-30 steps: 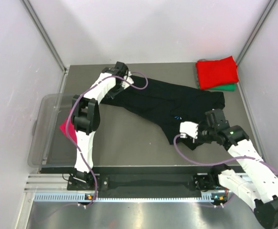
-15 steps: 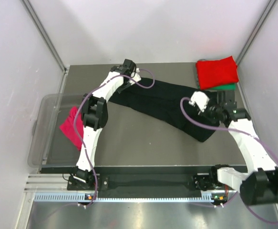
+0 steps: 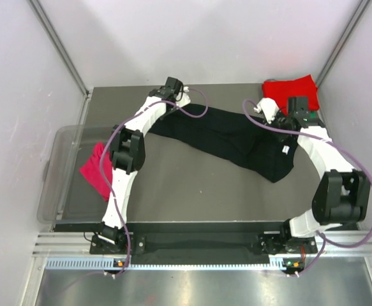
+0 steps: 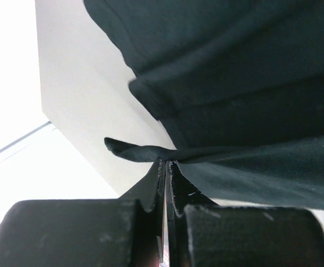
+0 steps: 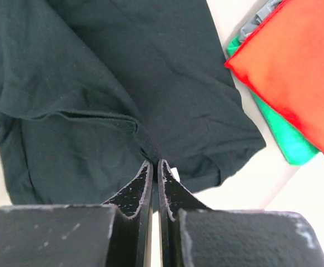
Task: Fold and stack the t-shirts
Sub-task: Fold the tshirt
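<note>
The black t-shirt (image 3: 227,137) hangs stretched in a band between my two grippers, its lower fold sagging onto the table with a white label (image 3: 286,149) showing. At the back left my left gripper (image 3: 168,109) is shut on one edge of the black cloth (image 4: 234,83), pinched at the tips (image 4: 166,162). My right gripper (image 3: 276,121) is shut on a bunched hem of the same shirt (image 5: 95,83) at its tips (image 5: 155,161), just left of the stack. A folded red t-shirt (image 3: 291,89) lies on a green one (image 5: 284,139) at the back right.
A clear plastic bin (image 3: 61,191) sits on the table's left side with a magenta t-shirt (image 3: 95,169) draped in it. The red shirt (image 5: 295,72) lies close to my right gripper. White enclosure walls ring the grey table (image 3: 192,191).
My right gripper carried its end of the black shirt from the table's right side up to the back right, beside the red stack, doubling the cloth over. The left gripper shifted slightly right.
</note>
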Robot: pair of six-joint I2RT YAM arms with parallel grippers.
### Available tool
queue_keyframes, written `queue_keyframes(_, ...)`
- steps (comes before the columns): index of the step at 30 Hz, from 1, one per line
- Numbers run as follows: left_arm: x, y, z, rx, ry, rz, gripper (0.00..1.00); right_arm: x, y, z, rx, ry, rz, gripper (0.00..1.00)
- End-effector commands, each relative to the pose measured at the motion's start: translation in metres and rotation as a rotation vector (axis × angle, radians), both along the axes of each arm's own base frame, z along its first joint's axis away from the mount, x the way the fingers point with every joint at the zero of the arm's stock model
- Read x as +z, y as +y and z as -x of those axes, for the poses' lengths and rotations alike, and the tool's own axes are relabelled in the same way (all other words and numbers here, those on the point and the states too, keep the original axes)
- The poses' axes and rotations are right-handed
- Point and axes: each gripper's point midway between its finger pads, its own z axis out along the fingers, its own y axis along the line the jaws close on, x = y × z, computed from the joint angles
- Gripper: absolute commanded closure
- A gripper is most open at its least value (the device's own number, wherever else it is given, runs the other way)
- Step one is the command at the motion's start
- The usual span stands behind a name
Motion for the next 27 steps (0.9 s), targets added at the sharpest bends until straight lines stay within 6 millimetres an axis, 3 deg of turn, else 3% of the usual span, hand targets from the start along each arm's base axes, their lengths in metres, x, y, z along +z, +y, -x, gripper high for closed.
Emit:
queue_keyframes(1, 0.016, -0.002, -0.026, -0.006, -0.110, -0.018, 1.00, 0.025, -0.002, -0.034, -0.037, -0.098, -0.032, 1.00)
queue_keyframes(13, 0.009, -0.004, -0.040, -0.017, -0.146, -0.037, 1.00, 0.007, -0.004, -0.079, -0.084, -0.073, -0.051, 1.00)
queue_keyframes(19, 0.008, -0.004, -0.045, -0.019, -0.165, -0.041, 1.00, -0.003, -0.003, -0.082, -0.092, -0.058, -0.055, 1.00)
queue_keyframes(20, 0.008, -0.004, -0.045, -0.018, -0.166, -0.044, 1.00, -0.004, -0.016, -0.082, -0.120, -0.057, -0.054, 1.00)
queue_keyframes(27, 0.007, -0.004, -0.047, -0.009, -0.178, -0.048, 1.00, -0.013, -0.023, -0.084, -0.146, -0.043, -0.046, 1.00)
